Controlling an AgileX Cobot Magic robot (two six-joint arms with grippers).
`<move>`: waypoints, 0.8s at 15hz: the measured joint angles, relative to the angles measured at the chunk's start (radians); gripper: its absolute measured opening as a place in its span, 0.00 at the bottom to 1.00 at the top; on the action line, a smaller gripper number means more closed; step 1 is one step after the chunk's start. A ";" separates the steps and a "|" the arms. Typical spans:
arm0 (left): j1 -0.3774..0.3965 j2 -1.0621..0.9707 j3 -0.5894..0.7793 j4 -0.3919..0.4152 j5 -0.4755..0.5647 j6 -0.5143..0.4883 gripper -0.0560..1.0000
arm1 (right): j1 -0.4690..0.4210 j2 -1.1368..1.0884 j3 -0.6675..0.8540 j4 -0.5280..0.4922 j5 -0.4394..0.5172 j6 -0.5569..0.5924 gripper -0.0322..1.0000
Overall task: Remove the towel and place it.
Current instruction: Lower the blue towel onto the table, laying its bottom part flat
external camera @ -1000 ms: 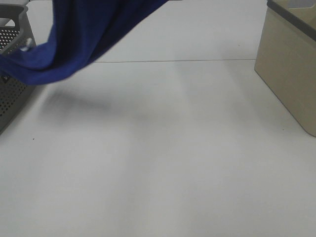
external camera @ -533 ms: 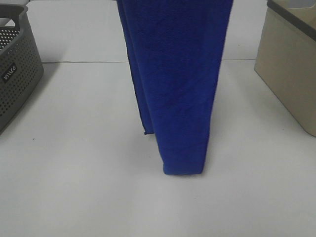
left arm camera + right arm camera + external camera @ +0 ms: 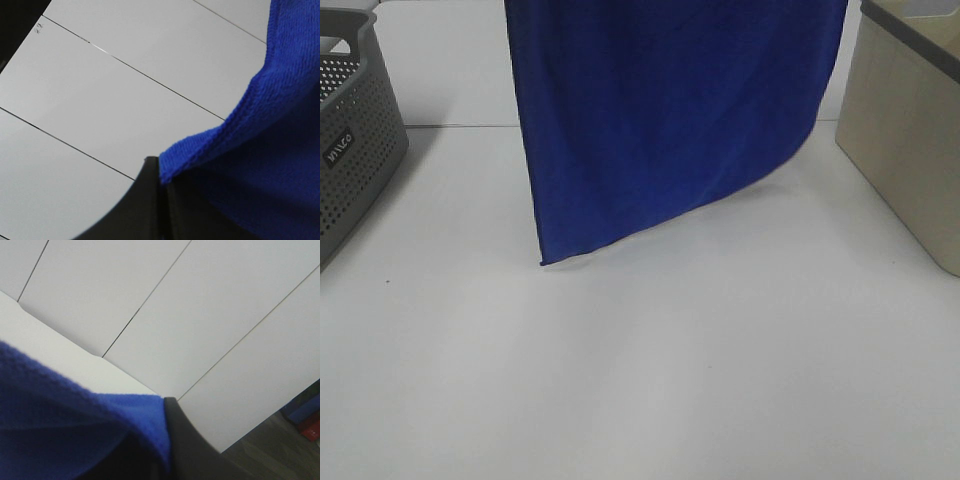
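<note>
Although neither arm shows in the high view, the white table (image 3: 650, 380) fills it. The towel (image 3: 670, 110) hangs spread over its far half, top edge cut off at twelve o'clock, lowest corner at seven o'clock near the surface (contact cannot be told). The beige bin (image 3: 910, 150) at three o'clock and the perforated grey basket (image 3: 355, 150) at nine are both cropped. The left gripper (image 3: 160, 172) and right gripper (image 3: 167, 412) are each clenched on a blue corner, with pale seamed panels (image 3: 210, 315) behind.
</note>
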 joint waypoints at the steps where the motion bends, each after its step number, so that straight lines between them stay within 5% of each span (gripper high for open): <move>1: 0.015 0.005 0.000 0.014 -0.004 -0.001 0.05 | 0.000 0.001 0.000 -0.007 -0.007 0.002 0.05; 3: 0.068 0.009 0.000 0.019 -0.022 -0.040 0.05 | 0.000 0.015 0.000 -0.015 -0.018 0.011 0.05; 7: 0.239 0.061 0.000 0.020 -0.240 -0.222 0.05 | 0.000 0.098 0.000 -0.034 -0.146 0.071 0.05; 12: 0.379 0.222 -0.076 0.020 -0.381 -0.256 0.05 | 0.000 0.228 -0.029 -0.192 -0.260 0.235 0.05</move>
